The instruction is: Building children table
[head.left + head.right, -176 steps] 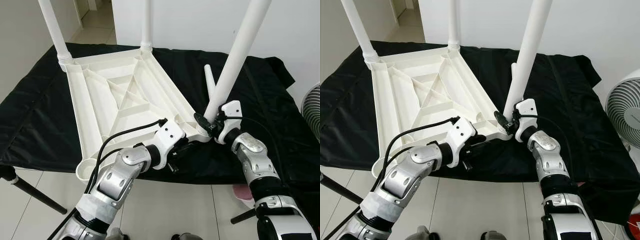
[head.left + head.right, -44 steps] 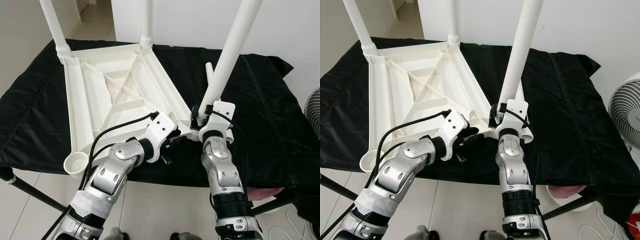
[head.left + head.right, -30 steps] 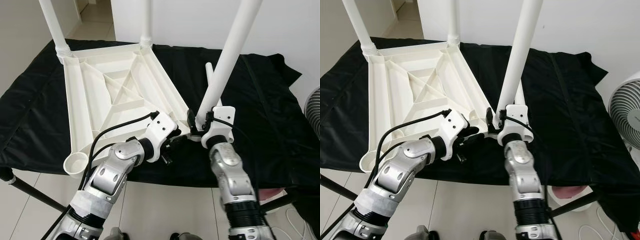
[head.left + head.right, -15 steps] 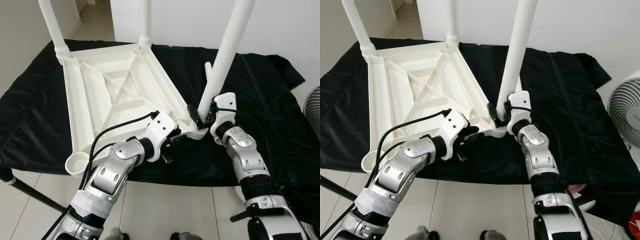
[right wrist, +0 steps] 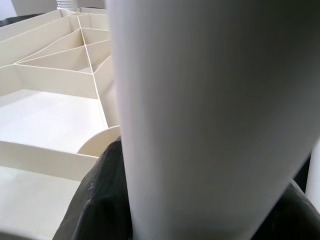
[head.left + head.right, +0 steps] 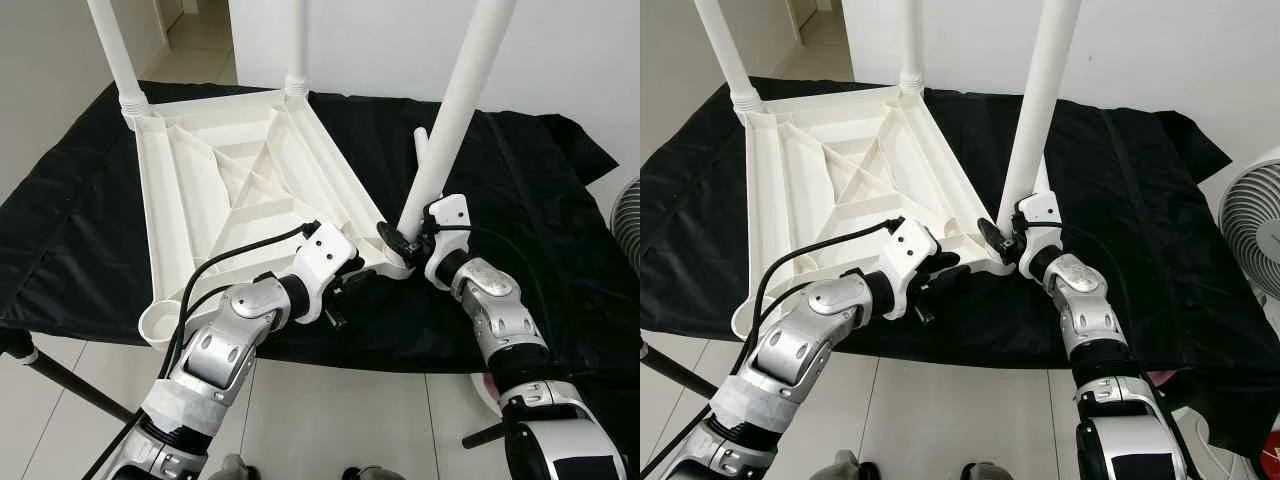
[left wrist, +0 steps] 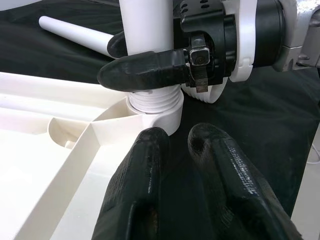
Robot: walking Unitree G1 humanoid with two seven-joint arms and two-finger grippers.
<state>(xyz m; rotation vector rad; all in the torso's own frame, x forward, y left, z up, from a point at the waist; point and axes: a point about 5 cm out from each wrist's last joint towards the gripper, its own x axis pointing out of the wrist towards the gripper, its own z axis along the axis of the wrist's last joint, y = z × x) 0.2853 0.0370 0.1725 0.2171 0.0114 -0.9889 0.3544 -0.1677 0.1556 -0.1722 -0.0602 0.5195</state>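
Note:
The white children's table (image 6: 200, 200) lies upside down on a black cloth (image 6: 60, 250). Two legs stand in its far corners (image 6: 115, 50) (image 6: 295, 40). A third white leg (image 6: 455, 110) stands slightly tilted in the near right corner socket (image 7: 155, 102). My right gripper (image 6: 400, 238) is shut on this leg just above the socket, one black finger (image 7: 145, 70) wrapped around it. My left gripper (image 7: 177, 137) is open with nothing in it, its tips at the table's near rim beside that socket. A loose leg (image 6: 421, 150) lies on the cloth behind.
The near left corner socket (image 6: 158, 325) holds no leg and hangs near the cloth's front edge. A white fan (image 6: 1252, 225) stands on the floor to the right. Black stand legs (image 6: 70, 385) reach out over the tiled floor below the cloth.
My right forearm has swung out to the right around the leg's base while keeping its hold. The leg leans slightly differently. The left gripper has stayed at the rim.

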